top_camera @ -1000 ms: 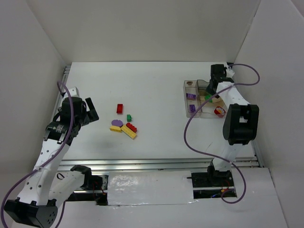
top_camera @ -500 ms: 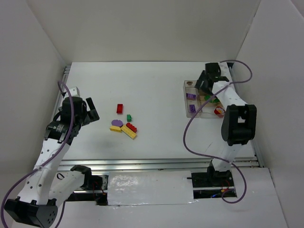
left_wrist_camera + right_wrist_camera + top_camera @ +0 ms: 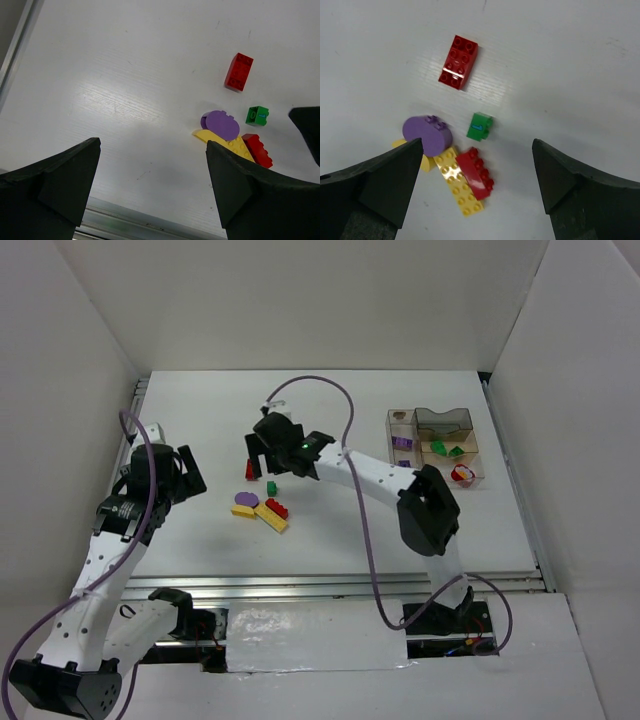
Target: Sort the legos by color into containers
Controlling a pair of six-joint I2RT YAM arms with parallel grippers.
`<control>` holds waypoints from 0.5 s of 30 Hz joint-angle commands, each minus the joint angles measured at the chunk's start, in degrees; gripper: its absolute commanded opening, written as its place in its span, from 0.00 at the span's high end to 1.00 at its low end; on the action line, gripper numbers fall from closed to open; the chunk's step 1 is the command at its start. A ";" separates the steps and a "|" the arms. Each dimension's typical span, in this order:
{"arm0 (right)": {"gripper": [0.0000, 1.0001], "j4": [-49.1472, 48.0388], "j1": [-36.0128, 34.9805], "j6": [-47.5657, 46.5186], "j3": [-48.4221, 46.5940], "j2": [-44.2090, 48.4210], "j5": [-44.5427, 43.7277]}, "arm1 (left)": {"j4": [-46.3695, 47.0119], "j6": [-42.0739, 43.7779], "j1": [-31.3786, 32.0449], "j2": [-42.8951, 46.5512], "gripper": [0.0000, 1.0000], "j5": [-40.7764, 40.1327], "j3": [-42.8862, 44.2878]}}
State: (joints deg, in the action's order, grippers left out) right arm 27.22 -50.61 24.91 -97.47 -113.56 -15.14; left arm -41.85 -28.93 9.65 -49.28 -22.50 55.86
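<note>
Your right hand [image 3: 262, 455] is spread wide with nothing in it, hanging right over the loose legos, so I'd guess you're lining up the next pick. Looking down between its fingers, there's a long red brick [image 3: 458, 62] out past the fingertips and a little green brick [image 3: 480, 126] dead centre. Closer to the palm there's a clump: a purple rounded piece [image 3: 427, 135] sitting over a yellow piece [image 3: 424, 162], right beside a yellow brick [image 3: 457, 190] with a second red brick [image 3: 476, 172] lying against or on it. The green one sits clear of the rest, so it looks like the easy grab. The clump would probably need more care.

The tray [image 3: 440, 422] is well away from that hand, back on its own arm's side of the worktop [image 3: 330, 400]. There are purple bits in the compartments nearest the hand, green further along and something red in a corner one, so I'd call the sorting partly done.

Your left hand [image 3: 152, 150] is spread wide and empty too, hovering off to one side with the pile out beyond its fingertips, probably parked to give the right one room.

Writing: no brand I can read. The green brick has a small blue mark on top, too tiny to make out
</note>
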 commanded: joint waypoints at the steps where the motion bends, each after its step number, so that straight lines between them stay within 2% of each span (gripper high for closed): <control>1: 0.03 7.74 -1.15 6.29 -9.65 -7.10 -7.98 | 1.06 -0.78 -0.33 0.84 0.01 -1.14 0.66; 5: 0.06 11.79 -1.42 7.09 -19.92 -15.62 -8.33 | 1.15 -0.69 -0.33 1.64 0.01 -1.14 0.57; 7: 0.08 13.20 -1.42 7.35 -21.61 -17.30 -8.33 | 1.06 -0.87 -0.33 1.73 0.00 -1.14 0.66; 14: 0.27 11.45 -2.30 9.37 -16.97 -19.68 -7.45 | 1.06 -0.87 -0.33 2.61 0.01 -1.32 0.57; 15: 0.35 10.84 -2.47 9.37 -16.44 -19.77 -7.02 | 1.06 -0.87 -0.33 2.52 0.00 -1.23 0.57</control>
State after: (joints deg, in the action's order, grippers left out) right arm 38.33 -52.27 32.38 -114.91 -132.90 -21.04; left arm -41.95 -28.93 9.61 -47.59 -22.94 55.86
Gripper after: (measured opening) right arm 0.686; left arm 0.994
